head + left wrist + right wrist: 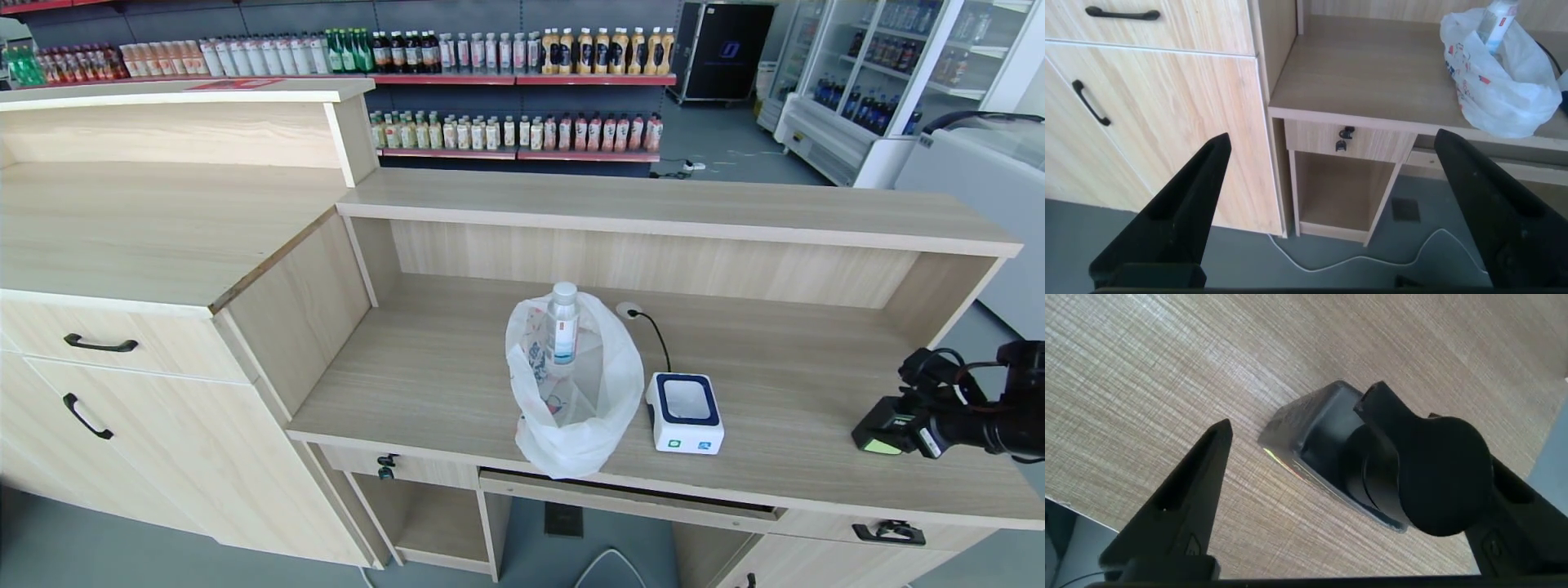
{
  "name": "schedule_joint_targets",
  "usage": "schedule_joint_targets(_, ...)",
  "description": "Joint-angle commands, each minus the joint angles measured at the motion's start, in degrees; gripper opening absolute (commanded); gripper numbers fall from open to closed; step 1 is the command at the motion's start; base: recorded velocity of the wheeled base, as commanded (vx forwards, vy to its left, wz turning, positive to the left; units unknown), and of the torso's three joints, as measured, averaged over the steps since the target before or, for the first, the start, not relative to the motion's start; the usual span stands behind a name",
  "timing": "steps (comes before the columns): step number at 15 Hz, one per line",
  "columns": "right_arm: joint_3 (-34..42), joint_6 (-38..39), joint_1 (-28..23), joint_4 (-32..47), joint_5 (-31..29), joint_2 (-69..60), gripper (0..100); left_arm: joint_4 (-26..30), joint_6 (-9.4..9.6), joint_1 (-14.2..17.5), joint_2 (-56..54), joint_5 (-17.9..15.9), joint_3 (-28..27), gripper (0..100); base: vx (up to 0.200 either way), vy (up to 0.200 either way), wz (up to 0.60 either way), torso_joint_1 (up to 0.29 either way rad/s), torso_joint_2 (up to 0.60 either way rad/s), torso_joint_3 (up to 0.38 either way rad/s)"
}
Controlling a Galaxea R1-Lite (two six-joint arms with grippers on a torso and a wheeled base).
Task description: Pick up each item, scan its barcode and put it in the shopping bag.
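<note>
my left gripper hangs low in front of the desk's near left side, pointing forward, nearly level, its fingers spread wide apart. my right arm comes in from the right edge, roughly level. my right gripper hovers just above the right part of the desk, pointing left, its fingers parted too.

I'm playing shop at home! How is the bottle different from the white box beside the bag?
The bottle stands upright inside the shopping bag; the scanner lies flat on the bare counter beside it. The bottle is tall, slim and clear; the scanner is low, boxy and white. The scanner has a black cable; the bottle has none. Both are on the wooden counter.
</note>
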Motion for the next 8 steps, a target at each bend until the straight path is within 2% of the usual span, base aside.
schedule_joint_targets(1, 0.05, 0.00, -0.04, 0.01, 0.08, 0.07, 0, -0.01, -0.01, 0.00, -0.02, 0.00, 0.00, 100, 0.000, 0.000, 0.00, 0.000, 0.00, 0.000)
schedule_joint_targets(8, 2.95, -0.27, -0.13, -0.43, 0.08, -0.28, 0, -0.01, -0.01, 0.00, -0.02, 0.00, 0.00, 100, 0.000, 0.000, 0.00, 0.000, 0.00, 0.000)
